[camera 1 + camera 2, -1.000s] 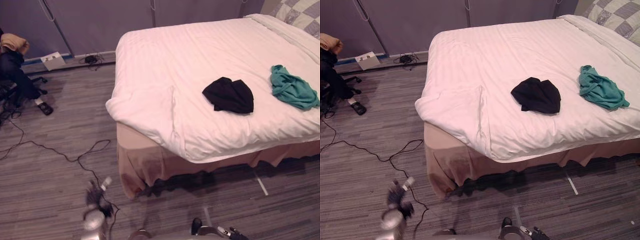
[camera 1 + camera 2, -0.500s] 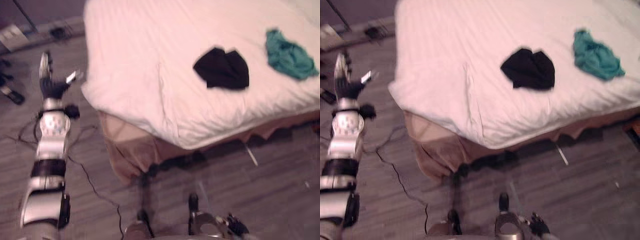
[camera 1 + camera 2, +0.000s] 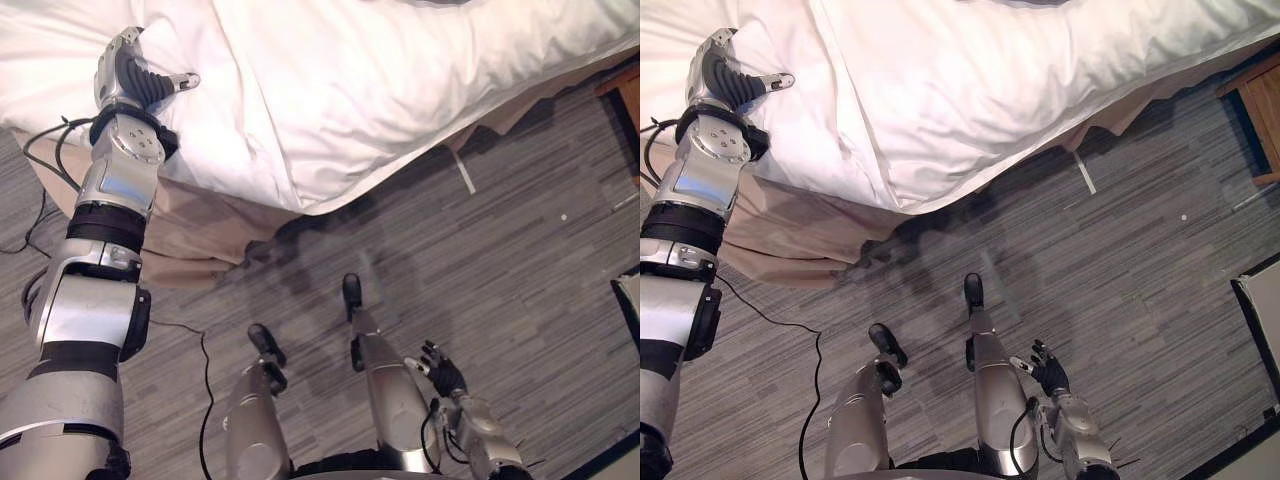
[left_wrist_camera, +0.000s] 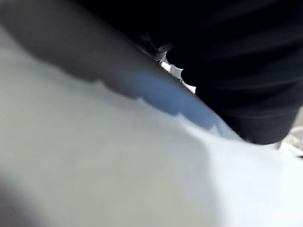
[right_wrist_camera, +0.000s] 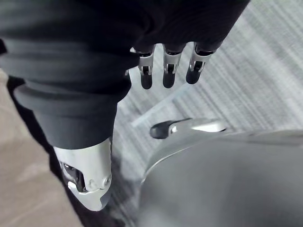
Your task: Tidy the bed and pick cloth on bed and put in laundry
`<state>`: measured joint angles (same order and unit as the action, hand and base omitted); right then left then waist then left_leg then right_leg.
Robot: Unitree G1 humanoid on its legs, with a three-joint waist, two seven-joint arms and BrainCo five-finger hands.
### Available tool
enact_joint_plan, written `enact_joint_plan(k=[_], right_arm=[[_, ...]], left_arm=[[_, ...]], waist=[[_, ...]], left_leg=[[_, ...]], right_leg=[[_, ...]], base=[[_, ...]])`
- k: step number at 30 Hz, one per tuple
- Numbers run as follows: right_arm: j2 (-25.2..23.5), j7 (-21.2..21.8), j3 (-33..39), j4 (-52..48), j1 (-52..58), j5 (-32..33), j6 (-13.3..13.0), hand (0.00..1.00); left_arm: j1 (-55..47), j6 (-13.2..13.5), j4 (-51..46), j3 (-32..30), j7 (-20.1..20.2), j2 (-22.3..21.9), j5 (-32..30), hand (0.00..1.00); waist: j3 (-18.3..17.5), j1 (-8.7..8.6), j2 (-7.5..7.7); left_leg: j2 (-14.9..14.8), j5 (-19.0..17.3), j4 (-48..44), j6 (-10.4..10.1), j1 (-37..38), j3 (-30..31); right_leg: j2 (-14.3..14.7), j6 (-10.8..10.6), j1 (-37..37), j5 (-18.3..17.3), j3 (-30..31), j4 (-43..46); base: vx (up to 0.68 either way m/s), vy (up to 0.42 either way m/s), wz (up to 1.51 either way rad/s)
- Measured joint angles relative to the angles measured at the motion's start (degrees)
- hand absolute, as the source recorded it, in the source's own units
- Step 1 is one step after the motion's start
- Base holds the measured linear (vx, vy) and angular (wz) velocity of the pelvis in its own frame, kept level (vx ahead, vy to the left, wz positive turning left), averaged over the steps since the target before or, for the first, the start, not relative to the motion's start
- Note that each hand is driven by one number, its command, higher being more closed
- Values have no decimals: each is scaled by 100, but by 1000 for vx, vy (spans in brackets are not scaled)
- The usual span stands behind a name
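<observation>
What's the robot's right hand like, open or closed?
Open. The right hand hangs with its fingers straight and relaxed above the floor, holding nothing.

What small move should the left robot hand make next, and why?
Probably lower the left robot hand onto the white duvet and grasp its creased corner to pull it flat: the hand is at that corner, where the cover hangs unevenly over the tan bed skirt. The right robot hand hangs idle near the grey floor.

Grey plank floor (image 3: 1140, 300) lies near. A wooden stand (image 3: 1258, 118) sits far right. A white strip (image 3: 1083, 173) lies left of it.
</observation>
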<state>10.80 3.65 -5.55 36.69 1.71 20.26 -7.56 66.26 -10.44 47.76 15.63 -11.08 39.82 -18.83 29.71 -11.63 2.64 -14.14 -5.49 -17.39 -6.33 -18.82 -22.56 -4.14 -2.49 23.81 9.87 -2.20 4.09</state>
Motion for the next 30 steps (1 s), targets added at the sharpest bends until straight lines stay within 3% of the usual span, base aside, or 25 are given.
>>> enact_joint_plan(k=[3, 6, 10, 11, 13, 14, 17, 19, 22, 27, 28, 30], right_arm=[[15, -20, -131, -223, -1, -8, -138, 0], [34, -149, -112, -300, 91, -73, -246, 0], [97, -334, 223, -1059, 494, -362, -379, 0], [104, -383, 390, -1242, 559, -523, -457, 0], [147, -396, 766, -1553, 611, -783, -495, 0], [232, -341, 1073, -1803, 671, -958, -484, 0], [427, -304, 1403, -2085, 687, -1149, -481, 0], [755, -198, 1521, -2310, 583, -1346, -463, 0], [1141, -20, 1480, -2507, 238, -1516, -426, 0], [1614, 239, 912, -2480, -1260, -1601, -12, 0], [1730, 339, 609, -2390, -1836, -1578, 113, 100], [1790, 565, 259, -2154, -2592, -1434, 281, 100]], left_arm=[[-75, -200, 13, 17, 125, 116, -107, 100], [-372, -212, 129, -20, 253, 182, 24, 100], [-1527, 174, -48, -812, 359, 283, 529, 100], [-1959, 329, -88, -1126, 368, 282, 710, 0], [-2776, 582, -113, -1731, 350, 179, 974, 0], [-3571, 735, -169, -2162, 328, -91, 1154, 0], [-4691, 802, -237, -2499, 248, -644, 1422, 0], [-5652, 839, -244, -2737, -10, -1236, 1551, 0], [-6763, 830, -242, -2991, -358, -1763, 1682, 0], [-7622, 866, -231, -2998, -406, -2355, 1838, 0], [-7720, 886, -213, -2981, -396, -2538, 1843, 0], [-7767, 971, -141, -2968, -363, -2732, 1864, 0]], waist=[[0, 24, 0], [-2, 7, -5], [-18, 9, -46], [-36, 28, -56], [-106, 182, -73], [-376, 279, -129], [-862, 494, -208], [-1242, 661, -271], [-1770, 895, -312], [-1906, 1277, -297], [-1908, 1343, -286], [-1905, 1513, -254]], left_leg=[[4, -99, -25, 30, 123, -117], [30, -122, 74, 22, 431, -109], [24, -69, 235, -41, 923, 20], [32, -54, 303, -59, 1036, 78], [88, -27, 417, -94, 1299, 118], [120, 53, 602, -162, 1495, 185], [123, 150, 837, -238, 1774, 229], [134, 182, 1073, -273, 2106, 373], [201, 305, 1399, -266, 2230, 571], [387, 522, 1730, -189, 2272, 837], [430, 584, 1779, -149, 2249, 905], [458, 616, 1838, -111, 2226, 973]], right_leg=[[-44, -45, -84, -15, 74, -15], [-67, -94, -484, -10, 26, -197], [-46, -39, -1124, 35, -179, -446], [-40, -37, -1266, 18, -255, -468], [-20, -42, -1566, 11, -311, -622], [-20, -44, -1789, 9, -433, -775], [6, -43, -2075, -44, -594, -895], [31, -46, -2477, -194, -815, -945], [8, -63, -2632, -322, -1061, -944], [-99, -141, -2705, -349, -1324, -943], [-138, -159, -2707, -331, -1381, -943], [-169, -167, -2708, -308, -1406, -944]], base=[[-73, -1, -14], [-16, 1, -2], [73, -3, 15], [82, 6, 21], [110, 10, 21], [139, 0, 26], [108, -11, 27], [64, -7, 44], [12, 1, 40], [-65, 16, 33], [-76, 30, 29], [-66, 25, 22]])
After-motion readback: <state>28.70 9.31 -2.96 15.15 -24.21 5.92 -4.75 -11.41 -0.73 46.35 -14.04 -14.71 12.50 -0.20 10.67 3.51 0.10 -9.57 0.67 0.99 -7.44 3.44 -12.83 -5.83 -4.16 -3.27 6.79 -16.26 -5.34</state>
